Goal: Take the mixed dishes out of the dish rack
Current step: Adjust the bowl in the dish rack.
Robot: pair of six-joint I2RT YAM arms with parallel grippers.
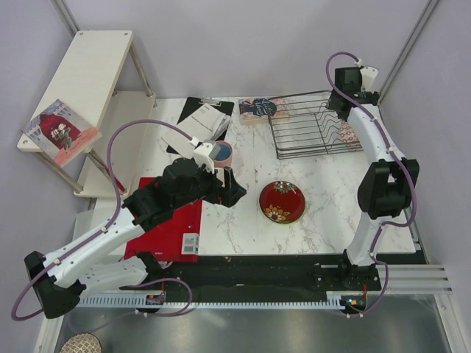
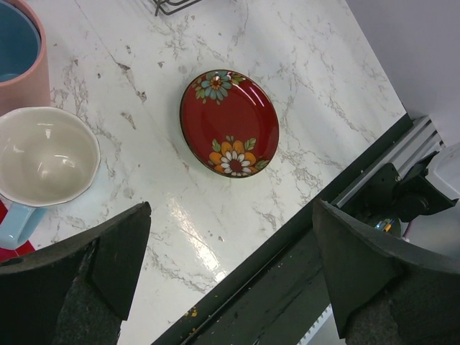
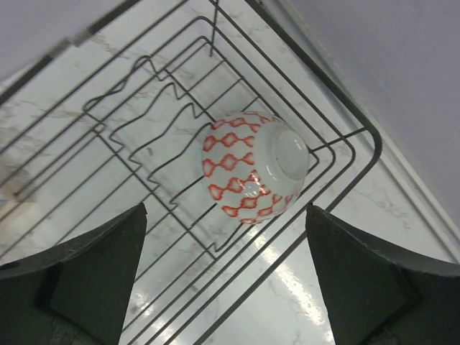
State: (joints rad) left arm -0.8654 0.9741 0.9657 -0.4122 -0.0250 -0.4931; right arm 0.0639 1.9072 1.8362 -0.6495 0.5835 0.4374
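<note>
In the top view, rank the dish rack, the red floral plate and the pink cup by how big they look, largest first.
1. the dish rack, by far the widest.
2. the red floral plate, clearly smaller than the rack.
3. the pink cup, smallest; seen from above, mostly its rim shows.

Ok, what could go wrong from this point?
The bowl lies upside down in a corner of the rack; the open right gripper could slip off its round side or catch a wire. The mug and pink cup stand close together, so the open left gripper might knock one.
</note>
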